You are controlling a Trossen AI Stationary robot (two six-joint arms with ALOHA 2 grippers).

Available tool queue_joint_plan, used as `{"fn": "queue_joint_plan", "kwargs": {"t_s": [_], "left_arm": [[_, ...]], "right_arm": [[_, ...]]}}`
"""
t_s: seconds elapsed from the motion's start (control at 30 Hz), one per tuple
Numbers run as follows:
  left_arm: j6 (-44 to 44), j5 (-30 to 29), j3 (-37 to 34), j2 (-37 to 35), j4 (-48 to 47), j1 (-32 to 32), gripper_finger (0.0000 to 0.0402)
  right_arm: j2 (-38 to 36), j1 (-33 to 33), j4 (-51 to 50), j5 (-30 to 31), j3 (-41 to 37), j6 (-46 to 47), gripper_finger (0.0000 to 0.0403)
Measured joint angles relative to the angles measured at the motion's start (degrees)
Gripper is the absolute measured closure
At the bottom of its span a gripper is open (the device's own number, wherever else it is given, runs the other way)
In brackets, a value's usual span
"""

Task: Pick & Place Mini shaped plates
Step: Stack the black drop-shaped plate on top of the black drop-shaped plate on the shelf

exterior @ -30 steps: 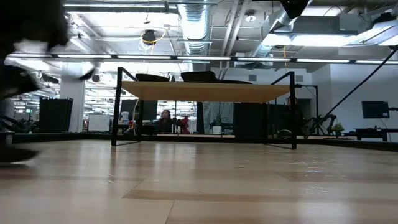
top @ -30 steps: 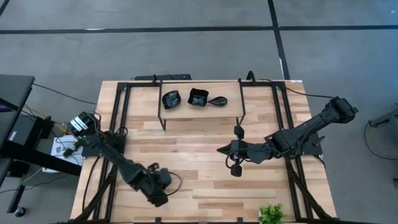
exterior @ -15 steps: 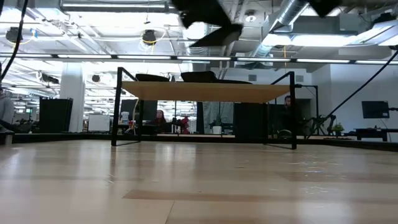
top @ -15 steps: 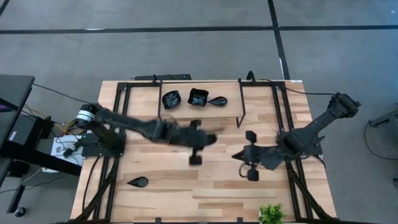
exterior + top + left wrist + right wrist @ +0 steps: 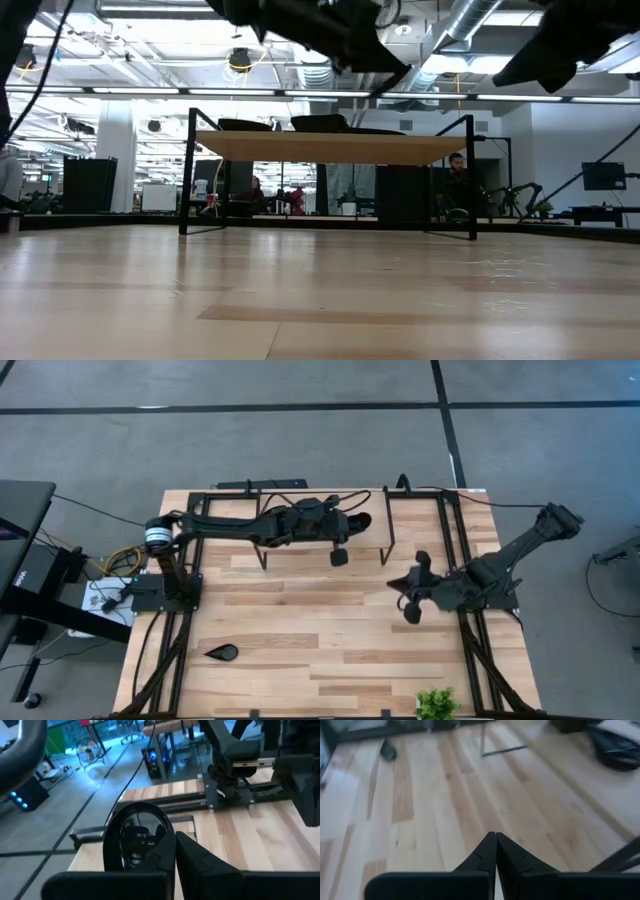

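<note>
A glossy black teardrop plate [image 5: 134,842] sits on the raised shelf [image 5: 372,520] at the bench's far edge, just ahead of the left gripper [image 5: 175,851], whose jaws are pressed together with nothing between them; another teardrop plate [image 5: 221,653] lies alone on the bench [image 5: 330,630] near the front left; the right gripper [image 5: 495,851], also closed and empty, hovers mid-bench; with jaws this narrow, descending could nudge the plate off the shelf's edge rather than grip it.

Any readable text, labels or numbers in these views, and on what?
None legible.
Black box left of the table: small white marking, too small to read.
Plates, shelf, arms: no lettering visible.
</note>
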Motion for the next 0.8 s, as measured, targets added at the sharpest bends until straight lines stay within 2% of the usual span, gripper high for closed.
{"fn": "queue_joint_plan", "kwargs": {"t_s": [0.27,0.4,0.8], "left_arm": [[2.0,0.7,-0.1,5.1,2.9,2.7,0.0392],[2.7,-0.7,-0.1,5.4,2.8,3.3,0.0395],[3.0,-2.1,-0.1,5.3,-1.0,3.3,0.0392]], "right_arm": [[-1.8,-2.3,0.5,-1.1,-0.5,0.8,0.0402],[-1.3,-2.3,0.4,-3.0,-0.5,0.4,0.0402],[-1.3,-2.3,0.5,-3.1,-0.5,0.2,0.0402]]}}
